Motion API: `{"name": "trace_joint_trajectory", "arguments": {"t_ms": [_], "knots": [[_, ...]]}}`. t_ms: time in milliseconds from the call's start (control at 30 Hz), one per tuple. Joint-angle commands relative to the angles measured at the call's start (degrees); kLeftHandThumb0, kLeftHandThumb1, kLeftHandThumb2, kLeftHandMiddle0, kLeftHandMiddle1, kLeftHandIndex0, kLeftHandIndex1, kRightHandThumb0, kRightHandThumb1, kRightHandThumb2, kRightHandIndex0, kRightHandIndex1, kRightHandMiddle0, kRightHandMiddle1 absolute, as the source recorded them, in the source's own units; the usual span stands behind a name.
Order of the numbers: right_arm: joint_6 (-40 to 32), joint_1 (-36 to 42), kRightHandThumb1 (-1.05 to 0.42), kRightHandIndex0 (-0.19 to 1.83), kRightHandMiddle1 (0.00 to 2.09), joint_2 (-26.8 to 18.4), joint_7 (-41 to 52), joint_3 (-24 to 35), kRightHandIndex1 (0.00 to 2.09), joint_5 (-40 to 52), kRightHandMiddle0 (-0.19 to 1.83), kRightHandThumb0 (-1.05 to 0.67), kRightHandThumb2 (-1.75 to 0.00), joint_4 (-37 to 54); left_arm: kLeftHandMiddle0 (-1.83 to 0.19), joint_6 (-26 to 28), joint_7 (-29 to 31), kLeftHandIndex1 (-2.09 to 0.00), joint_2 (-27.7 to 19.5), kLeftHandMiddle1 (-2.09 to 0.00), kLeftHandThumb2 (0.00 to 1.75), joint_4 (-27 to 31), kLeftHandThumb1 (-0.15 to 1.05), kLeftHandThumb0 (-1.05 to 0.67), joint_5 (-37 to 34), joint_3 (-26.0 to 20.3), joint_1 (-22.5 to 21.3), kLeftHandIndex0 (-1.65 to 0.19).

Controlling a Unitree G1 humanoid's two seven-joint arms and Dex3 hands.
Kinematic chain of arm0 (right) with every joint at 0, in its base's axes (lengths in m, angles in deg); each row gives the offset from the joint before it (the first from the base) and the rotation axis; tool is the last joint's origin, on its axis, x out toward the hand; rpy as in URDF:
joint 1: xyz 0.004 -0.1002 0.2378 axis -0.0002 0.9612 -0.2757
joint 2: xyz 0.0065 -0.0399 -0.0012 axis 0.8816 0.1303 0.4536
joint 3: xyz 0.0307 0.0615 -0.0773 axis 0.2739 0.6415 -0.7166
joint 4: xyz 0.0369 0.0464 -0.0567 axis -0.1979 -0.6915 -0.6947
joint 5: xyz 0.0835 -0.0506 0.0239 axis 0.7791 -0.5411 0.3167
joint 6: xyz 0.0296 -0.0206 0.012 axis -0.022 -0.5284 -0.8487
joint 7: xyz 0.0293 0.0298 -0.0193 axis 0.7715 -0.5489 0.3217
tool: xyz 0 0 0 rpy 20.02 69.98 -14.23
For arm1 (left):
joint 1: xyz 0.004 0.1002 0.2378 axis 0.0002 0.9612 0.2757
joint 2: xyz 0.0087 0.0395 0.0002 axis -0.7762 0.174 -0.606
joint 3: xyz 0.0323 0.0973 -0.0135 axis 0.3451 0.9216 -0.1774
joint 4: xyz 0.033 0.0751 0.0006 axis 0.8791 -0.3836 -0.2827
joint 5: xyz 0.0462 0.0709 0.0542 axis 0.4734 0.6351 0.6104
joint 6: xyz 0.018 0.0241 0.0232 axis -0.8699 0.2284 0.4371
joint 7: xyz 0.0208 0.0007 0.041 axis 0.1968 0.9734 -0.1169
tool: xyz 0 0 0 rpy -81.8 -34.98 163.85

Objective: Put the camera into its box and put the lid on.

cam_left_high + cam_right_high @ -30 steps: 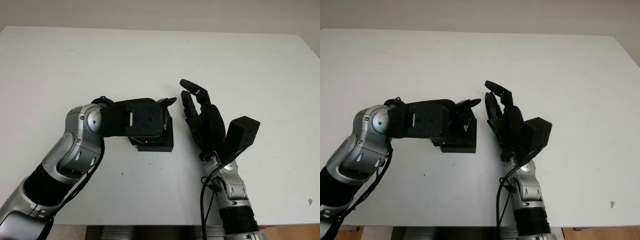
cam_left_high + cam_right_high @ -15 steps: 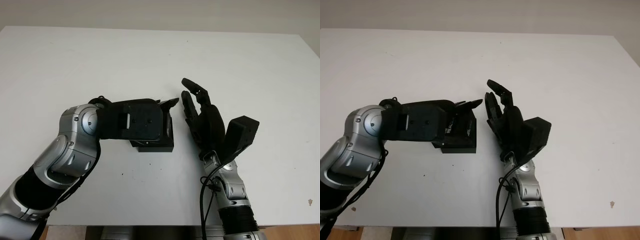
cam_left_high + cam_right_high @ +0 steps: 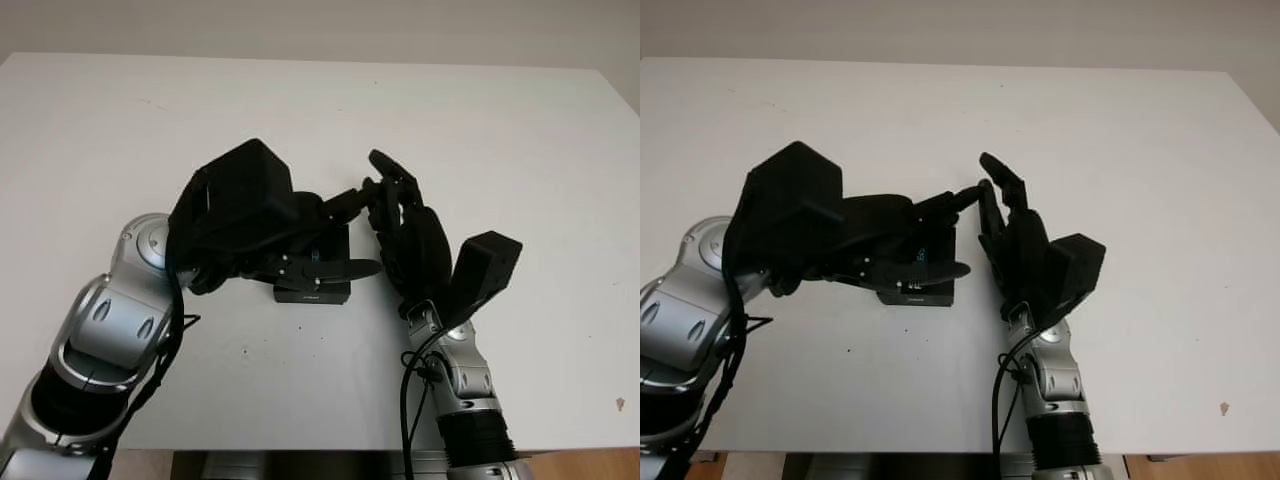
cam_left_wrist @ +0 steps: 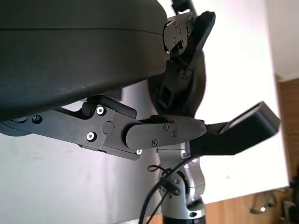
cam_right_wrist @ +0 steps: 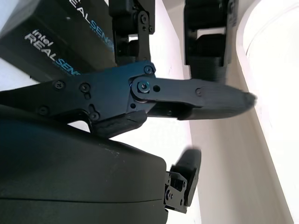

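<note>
Just below the middle of the left eye view sits the black box with its lid on, flat on the white table, its long side running left to right across the frame. Printed lettering shows on its top in the right wrist view. No camera can be seen outside it, so I judge it is already packed and closed.

Over the box from the left reaches the left hand; one finger stretches across the top of the box and another points up and right toward the other hand. It holds nothing and looks open. Whether that finger actually touches the lid I cannot tell. Immediately right of the box stands the right hand, palm turned toward the box, fingers pointing to the top of the frame, open and apart from the box's right edge. The left hand is plainly the nearer one.

Compared with half a second ago, the left wrist has rolled and lifted: its camera housing now rises at upper left of the box. The box and the right hand sit where they did.
</note>
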State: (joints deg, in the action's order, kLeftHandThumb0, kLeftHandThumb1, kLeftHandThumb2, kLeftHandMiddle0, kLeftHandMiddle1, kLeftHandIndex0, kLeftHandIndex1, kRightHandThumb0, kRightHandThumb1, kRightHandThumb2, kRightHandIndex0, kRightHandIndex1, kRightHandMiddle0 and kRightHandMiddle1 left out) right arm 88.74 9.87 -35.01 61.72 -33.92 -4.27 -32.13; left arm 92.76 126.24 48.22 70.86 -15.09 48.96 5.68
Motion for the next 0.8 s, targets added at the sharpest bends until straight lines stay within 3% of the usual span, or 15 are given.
{"name": "trace_joint_trajectory", "arguments": {"t_ms": [0,133,200,267,333,400,533,567,600,667,767], "knots": [[-0.6,0.6,-1.05,0.12,1.51,0.5,0.1,-0.7,0.07,-0.8,-0.19,-0.63,-0.38,0.0,0.19,-4.5,-0.9,0.00,1.0,0.00,0.47,0.4,1.05,-0.53,-0.7,1.4,-1.1,0.19],[-1.8,0.8,-1.05,0.09,0.85,0.6,-0.2,-0.5,0.05,-0.6,-0.19,-0.60,-0.39,0.9,0.19,-11.9,-2.6,0.00,-1.4,0.00,0.53,-3.4,1.05,-0.57,1.6,3.4,-2.2,0.19],[-2.4,1.0,-1.05,0.07,0.62,0.6,-0.3,-0.5,0.04,-0.6,-0.16,-0.59,-0.40,1.4,0.19,-19.1,-3.4,0.00,-3.7,0.00,0.55,-5.9,1.05,-0.57,5.2,4.8,-3.0,0.19],[-2.4,1.1,-1.05,0.07,0.57,0.7,-0.2,-0.5,0.05,-0.5,-0.12,-0.59,-0.40,1.6,0.19,-32.1,-6.1,0.00,-6.2,0.00,0.58,-10.3,1.05,-0.59,11.3,6.5,-3.3,0.19],[-2.3,1.3,-1.05,0.08,0.75,0.7,-0.1,-0.4,0.05,-0.4,-0.17,-0.59,-0.39,1.8,0.19,-45.1,-11.0,0.00,-8.3,0.00,0.65,-16.2,1.05,-0.63,18.2,7.5,-3.6,0.19],[-2.2,1.5,-1.05,0.08,0.81,0.5,0.1,-0.4,0.05,-0.3,-0.19,-0.59,-0.39,2.0,0.19,-51.4,-13.9,0.00,-8.4,0.00,0.66,-21.2,1.05,-0.64,20.7,6.6,-4.1,0.19],[-1.5,1.7,-1.05,0.07,0.79,0.0,0.4,-0.1,0.05,-0.3,-0.19,-0.60,-0.38,1.8,0.19,-52.7,-14.6,0.00,-4.9,0.00,0.58,-29.0,1.05,-0.65,13.2,-0.6,-4.7,0.19],[-1.4,1.8,-1.05,0.08,0.97,-0.1,0.3,0.0,0.05,-0.3,-0.19,-0.60,-0.37,1.8,0.19,-53.3,-14.6,0.00,-4.4,0.00,0.57,-30.7,1.05,-0.65,10.9,-2.5,-5.0,0.19],[-1.0,1.8,-1.05,0.08,1.02,-0.3,0.5,0.2,0.05,-0.4,-0.19,-0.60,-0.37,1.7,0.19,-53.5,-15.0,0.00,-3.7,0.00,0.57,-32.0,1.05,-0.64,8.6,-4.5,-5.2,0.19],[-0.7,1.7,-1.05,0.08,0.95,-0.8,0.6,0.5,0.05,-0.7,-0.19,-0.59,-0.37,1.7,0.19,-53.6,-16.1,0.00,-2.6,0.00,0.55,-33.9,1.05,-0.64,5.3,-7.9,-5.3,0.19],[-1.3,1.0,-1.05,0.06,0.57,-1.7,0.3,1.1,0.05,-0.9,-0.13,-0.58,-0.40,2.1,0.19,-54.2,-19.2,0.00,-0.3,0.00,0.55,-37.7,1.05,-0.67,-0.2,-14.0,-5.7,0.19]]}}
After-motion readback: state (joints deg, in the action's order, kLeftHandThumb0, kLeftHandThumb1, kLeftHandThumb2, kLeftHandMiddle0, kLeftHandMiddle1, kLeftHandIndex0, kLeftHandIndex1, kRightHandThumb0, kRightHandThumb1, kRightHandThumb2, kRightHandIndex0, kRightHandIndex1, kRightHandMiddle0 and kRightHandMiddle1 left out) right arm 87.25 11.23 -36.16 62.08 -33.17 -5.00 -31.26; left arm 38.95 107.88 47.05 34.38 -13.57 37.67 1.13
